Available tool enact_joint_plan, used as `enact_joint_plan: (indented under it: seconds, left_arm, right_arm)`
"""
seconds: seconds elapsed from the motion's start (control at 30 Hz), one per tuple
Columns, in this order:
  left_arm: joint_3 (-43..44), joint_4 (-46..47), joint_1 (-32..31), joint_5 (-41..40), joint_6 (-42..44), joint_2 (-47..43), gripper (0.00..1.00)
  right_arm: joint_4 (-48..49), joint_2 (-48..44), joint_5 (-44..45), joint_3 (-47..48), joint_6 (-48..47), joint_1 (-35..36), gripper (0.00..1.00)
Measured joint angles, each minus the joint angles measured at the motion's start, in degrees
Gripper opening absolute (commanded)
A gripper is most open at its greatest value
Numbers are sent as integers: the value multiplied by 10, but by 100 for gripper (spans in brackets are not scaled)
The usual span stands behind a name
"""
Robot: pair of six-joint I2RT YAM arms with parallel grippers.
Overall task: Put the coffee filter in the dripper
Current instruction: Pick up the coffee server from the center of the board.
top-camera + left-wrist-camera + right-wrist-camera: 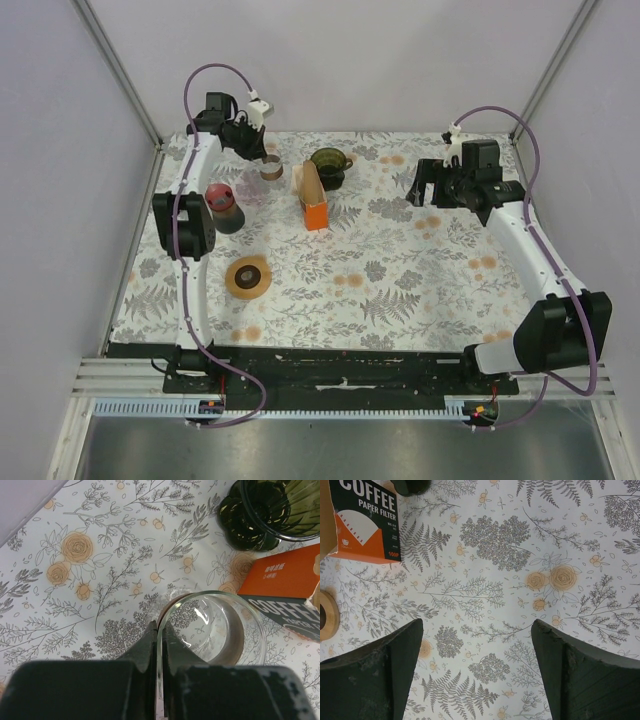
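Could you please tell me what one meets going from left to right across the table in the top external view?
Red-topped pot → glass cup → green dripper → right claw.

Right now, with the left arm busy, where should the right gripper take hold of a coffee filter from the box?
Probably pinch the beige filter edges poking out of the upright orange box, coming straight down from above with the open right gripper. The thin sheets stand on edge, top exposed; the left gripper is shut on the glass cup.
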Motion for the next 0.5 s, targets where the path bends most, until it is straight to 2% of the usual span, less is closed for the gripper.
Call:
enact_joint_plan:
  seconds: [0.27, 0.5]
  left_arm:
    - [1, 9, 0, -41, -26, -5, 2]
    - [1, 8, 2, -124, -144, -70, 2]
  right_arm:
    - [-1, -26, 5, 0, 0, 5, 96]
    - [-2, -59, 13, 4, 0, 6, 96]
